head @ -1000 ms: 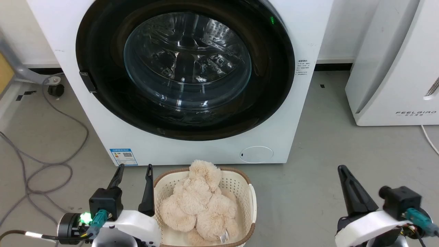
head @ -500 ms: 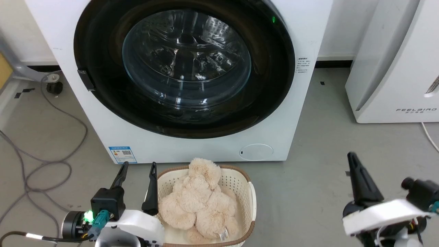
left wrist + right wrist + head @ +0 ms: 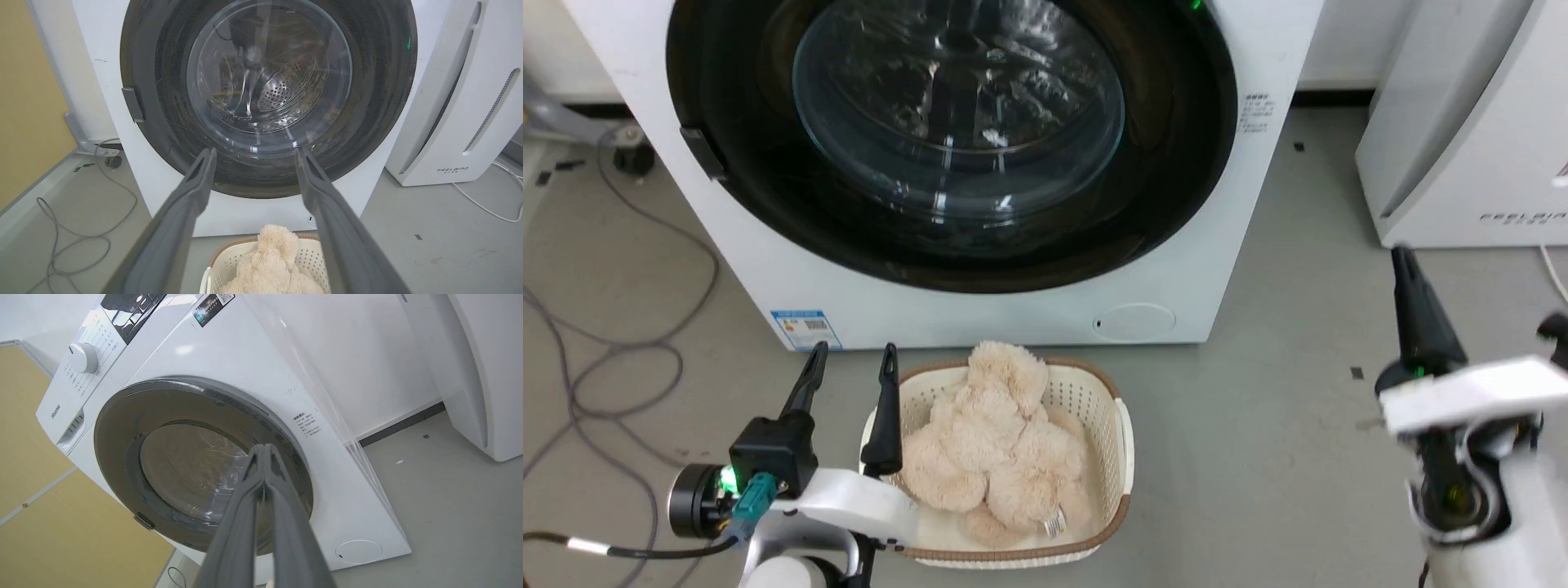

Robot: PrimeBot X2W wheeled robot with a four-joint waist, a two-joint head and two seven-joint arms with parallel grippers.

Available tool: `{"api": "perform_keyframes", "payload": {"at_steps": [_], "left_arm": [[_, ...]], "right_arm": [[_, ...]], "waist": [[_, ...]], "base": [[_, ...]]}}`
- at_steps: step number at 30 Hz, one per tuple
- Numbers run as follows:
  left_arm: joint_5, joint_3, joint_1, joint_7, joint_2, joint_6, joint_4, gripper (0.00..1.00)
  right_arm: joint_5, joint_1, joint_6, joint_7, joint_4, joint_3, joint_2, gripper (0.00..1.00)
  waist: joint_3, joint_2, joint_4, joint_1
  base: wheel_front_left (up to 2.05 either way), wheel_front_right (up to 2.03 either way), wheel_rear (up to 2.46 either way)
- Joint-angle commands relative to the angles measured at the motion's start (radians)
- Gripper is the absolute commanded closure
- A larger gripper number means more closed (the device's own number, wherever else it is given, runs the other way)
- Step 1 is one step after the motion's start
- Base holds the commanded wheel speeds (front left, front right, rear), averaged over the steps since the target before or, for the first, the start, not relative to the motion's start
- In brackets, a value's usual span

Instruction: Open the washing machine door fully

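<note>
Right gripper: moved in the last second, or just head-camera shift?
Yes: the right gripper rose up the head view: its tip was below the level of the round white filter cap, now above it, near the base of the white FEELBIRD appliance.

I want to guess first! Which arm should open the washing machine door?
Left, probably. The left fingers are open, below the latch tab; the right fingers are shut, on the far side.
</note>
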Motion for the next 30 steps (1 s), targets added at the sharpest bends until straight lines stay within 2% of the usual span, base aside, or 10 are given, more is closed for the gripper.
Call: {"api": "perform_keyframes", "payload": {"at_steps": [1, 17, 30], "left_arm": [[-0.007, -0.003, -0.020, -0.009, 0.001, -0.007, -0.004, 0.00], [-0.024, -0.022, -0.102, -0.043, 0.001, -0.027, -0.025, 0.00], [-0.048, -0.044, -0.163, -0.070, 0.001, -0.031, -0.059, 0.00]], "right_arm": [[0.040, -0.042, 0.000, 0.005, 0.017, 0.001, -0.012, 1.00], [0.260, -0.486, 0.000, 0.080, 0.282, 0.129, -0.135, 1.00], [0.333, -0.908, 0.001, 0.157, 0.591, 0.305, -0.170, 1.00]], "waist": [[0.014, 0.0000, 0.003, 0.0000], [0.127, 0.0000, 0.035, 0.0000], [0.231, 0.0000, 0.062, 0.0000]], "base": [[0.00, 0.00, 0.00], [0.00, 0.00, 0.00], [0.00, 0.00, 0.00]]}}
